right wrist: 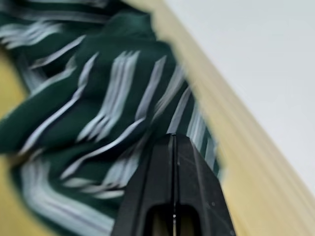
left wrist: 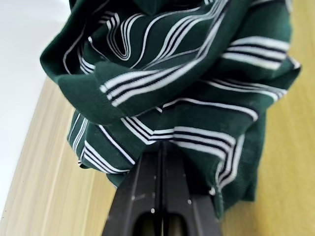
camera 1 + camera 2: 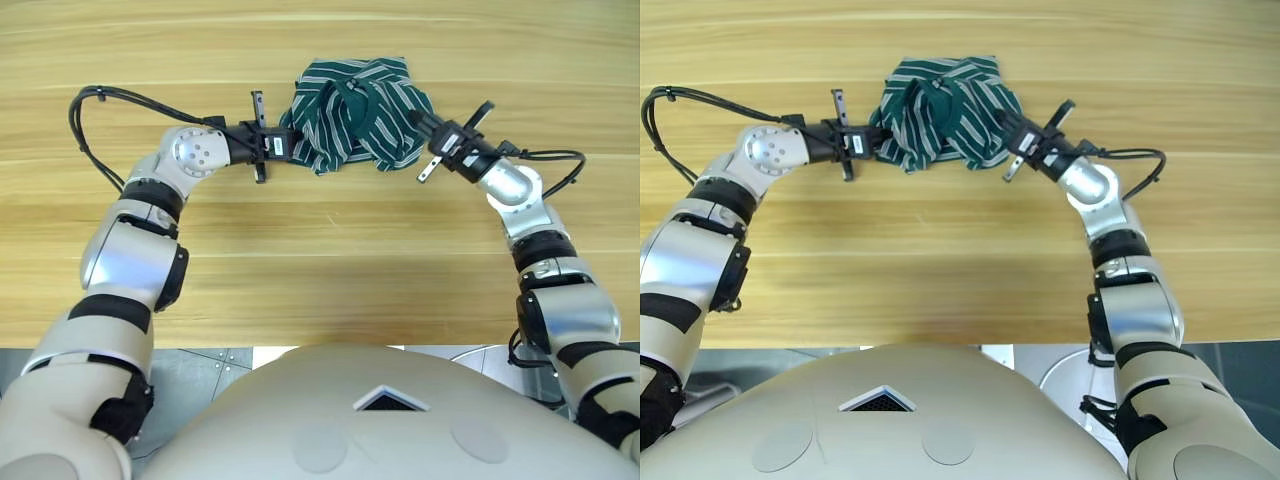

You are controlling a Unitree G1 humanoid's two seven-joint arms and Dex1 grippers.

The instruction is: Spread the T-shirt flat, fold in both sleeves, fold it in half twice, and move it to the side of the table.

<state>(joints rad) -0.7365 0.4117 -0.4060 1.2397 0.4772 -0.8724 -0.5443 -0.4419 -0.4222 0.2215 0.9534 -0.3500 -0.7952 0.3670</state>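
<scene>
T-shirt (image 3: 355, 115), green w/ white stripes, lies crumpled in a heap on wooden worktop (image 3: 320, 260), far-centre. Left pincer (image 3: 287, 143) at its left edge, right pincer (image 3: 420, 125) at its right. Left wrist: pincer closed tight, empty, next to cloth. Right wrist: same, closed next to fabric.

A plain indoor workroom, kind uncertain: broad wooden table (image 3: 320, 250) above a grey tiled floor (image 3: 200, 366).
</scene>
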